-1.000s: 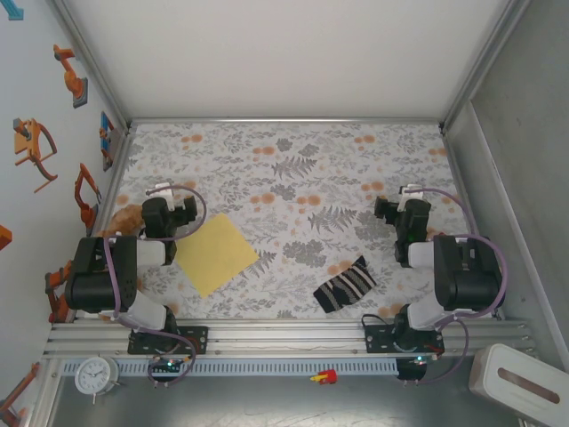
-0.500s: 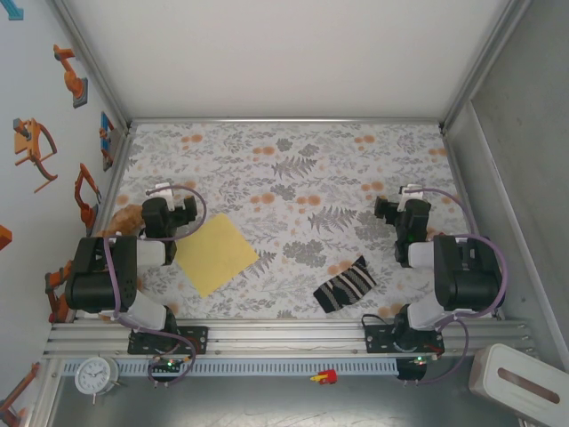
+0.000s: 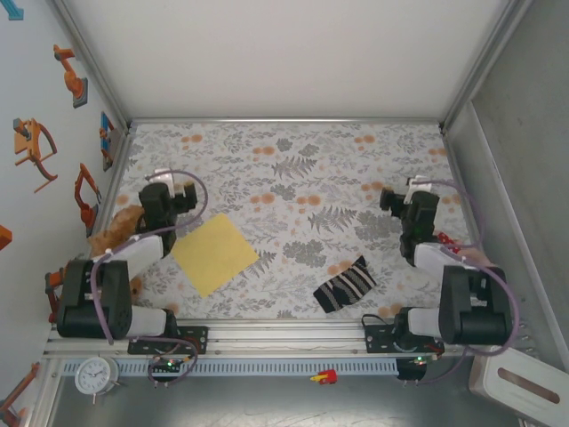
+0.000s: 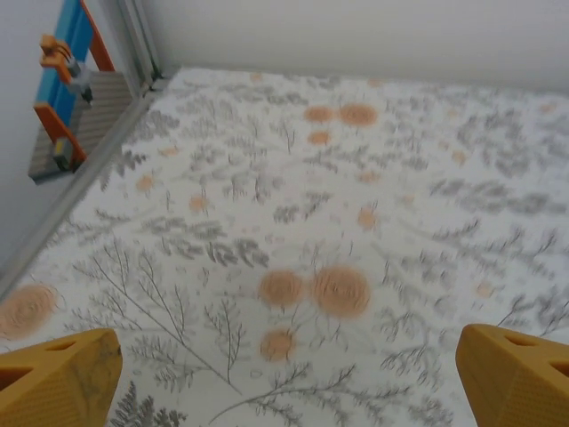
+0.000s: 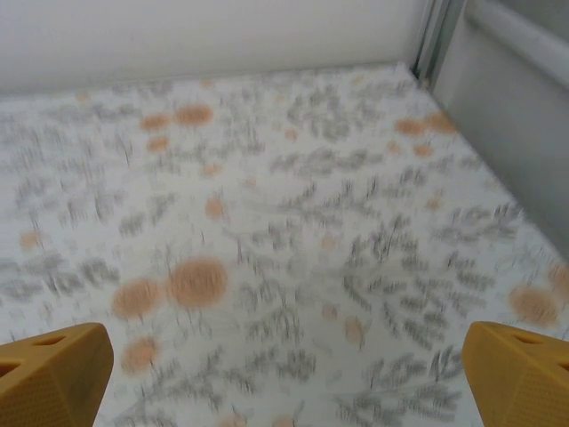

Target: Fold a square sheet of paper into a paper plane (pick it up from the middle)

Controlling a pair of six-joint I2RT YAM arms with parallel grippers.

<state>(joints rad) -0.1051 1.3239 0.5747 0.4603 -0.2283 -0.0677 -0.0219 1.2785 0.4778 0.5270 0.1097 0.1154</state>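
On the flowered table [image 3: 293,151] we find the square sheet of paper [image 3: 213,253] lying flat, well left of the striped sock [image 3: 347,285] (no crease shows on it). We judge nothing done yet: the pick-up from its middle and every fold remain. The left end effector [image 3: 173,189] hangs farther left of the sock, the right end effector [image 3: 404,191] behind and right of it, both spread wide, holding nothing.

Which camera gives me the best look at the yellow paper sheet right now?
Top external: the square sheet of paper lies flat and whole beside the left arm. Both wrist cameras face flowered table cover instead.
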